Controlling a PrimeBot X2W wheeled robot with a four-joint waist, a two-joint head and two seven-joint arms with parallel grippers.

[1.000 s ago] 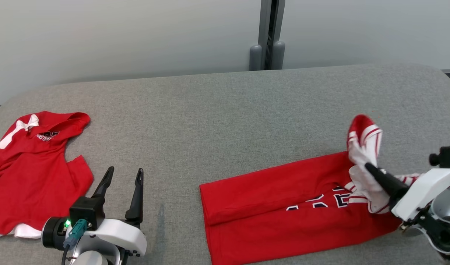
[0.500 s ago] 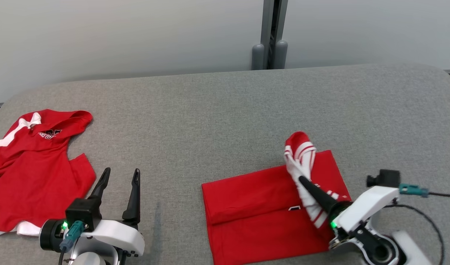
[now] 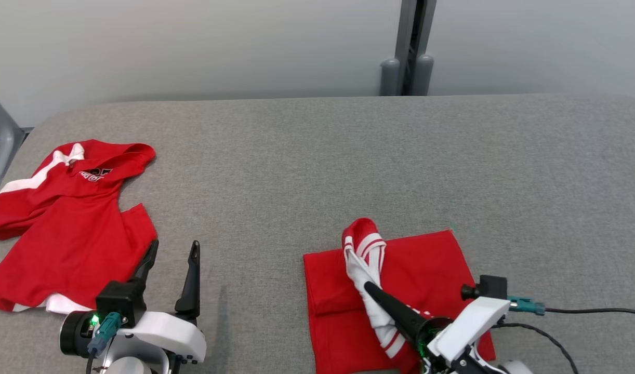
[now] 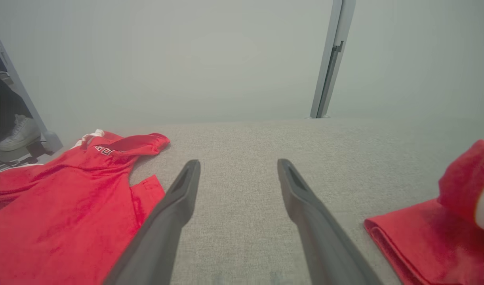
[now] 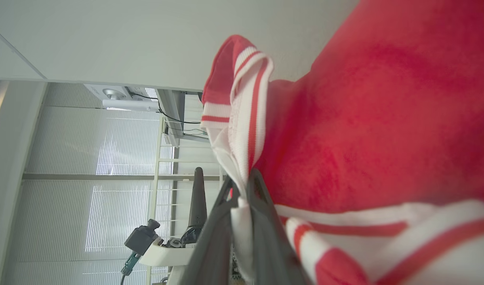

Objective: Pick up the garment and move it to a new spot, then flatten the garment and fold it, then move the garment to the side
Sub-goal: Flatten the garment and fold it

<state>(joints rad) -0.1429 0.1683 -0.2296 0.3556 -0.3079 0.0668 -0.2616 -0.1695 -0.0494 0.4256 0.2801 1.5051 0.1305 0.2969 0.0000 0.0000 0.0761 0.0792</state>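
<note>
Fold step. My right pincer [image 3: 369,285] clenched on the striped edge of the garment [image 3: 426,265], lower centre of frame, above its doubled body on the tabletop [image 3: 317,156]. My left pincer [image 3: 174,248] released, lower left. Next, I reckon: lay edge flat, let go.

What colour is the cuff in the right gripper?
The cuff is white with red stripes; right wrist view shows it best.

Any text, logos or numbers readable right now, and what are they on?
Dark lettering near the collar of the left shirt: too small and crumpled to read.
On the folded shirt: no text visible.
No other text to read.
</note>
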